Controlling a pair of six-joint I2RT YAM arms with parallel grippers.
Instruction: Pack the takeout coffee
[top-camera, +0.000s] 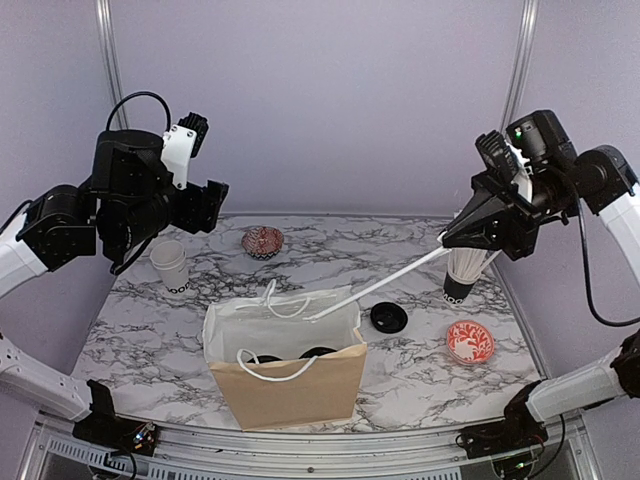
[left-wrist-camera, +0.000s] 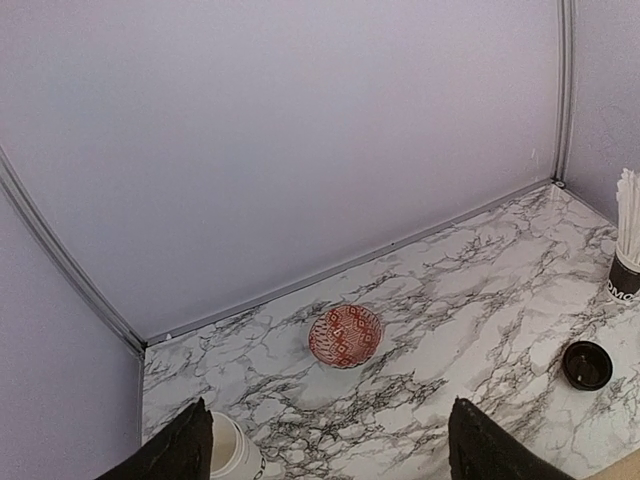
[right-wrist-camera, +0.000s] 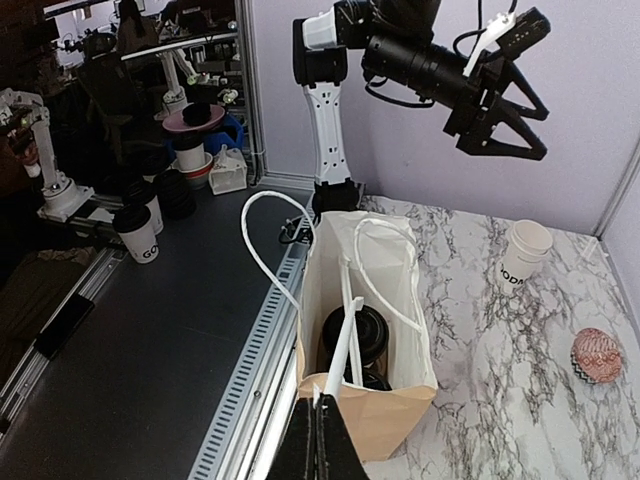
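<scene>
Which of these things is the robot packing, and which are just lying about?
For the job: paper bag, lidded cups inside it, open white cup, loose black lid, stick in right gripper.
Lying about: two red-patterned bowls, dark cup of sticks.

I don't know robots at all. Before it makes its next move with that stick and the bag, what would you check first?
1. Right gripper shut on the stick: ok.
2. Stick pointed at the mouth of the bag: ok. How deep its tip sits: cannot tell.
3. Bag upright and open: ok.
4. Packed cups have black lids on: ok, two lids show inside.
5. Loose cup lidded and ready: not ok. It is open-topped, and a lid lies apart on the table.
6. Left gripper open and raised away from the bag: ok.
</scene>
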